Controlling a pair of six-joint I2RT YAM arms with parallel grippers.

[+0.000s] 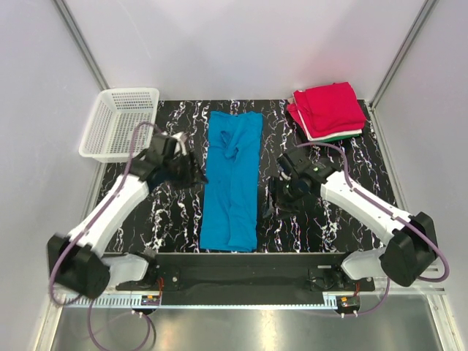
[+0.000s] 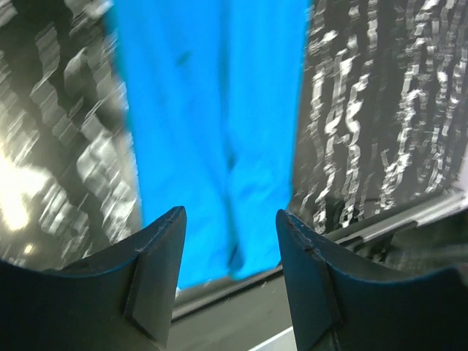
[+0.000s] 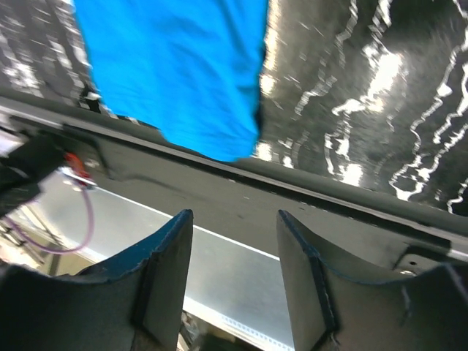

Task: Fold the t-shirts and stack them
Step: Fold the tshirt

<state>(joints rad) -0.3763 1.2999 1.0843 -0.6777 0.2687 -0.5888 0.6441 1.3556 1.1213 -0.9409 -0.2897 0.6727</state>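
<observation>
The bright blue t-shirt [image 1: 232,179] lies folded into a long narrow strip down the middle of the black marbled table. It also shows in the left wrist view [image 2: 216,124] and in the right wrist view [image 3: 175,66]. A stack of folded t-shirts [image 1: 327,111], red on top with white and green edges below, sits at the back right. My left gripper [image 1: 196,174] is open and empty, just left of the strip. My right gripper [image 1: 278,196] is open and empty, just right of the strip.
A white plastic mesh basket [image 1: 119,124] stands at the back left. The table's near edge and a metal shelf below it show in the right wrist view [image 3: 241,219]. Grey walls close in the sides and back.
</observation>
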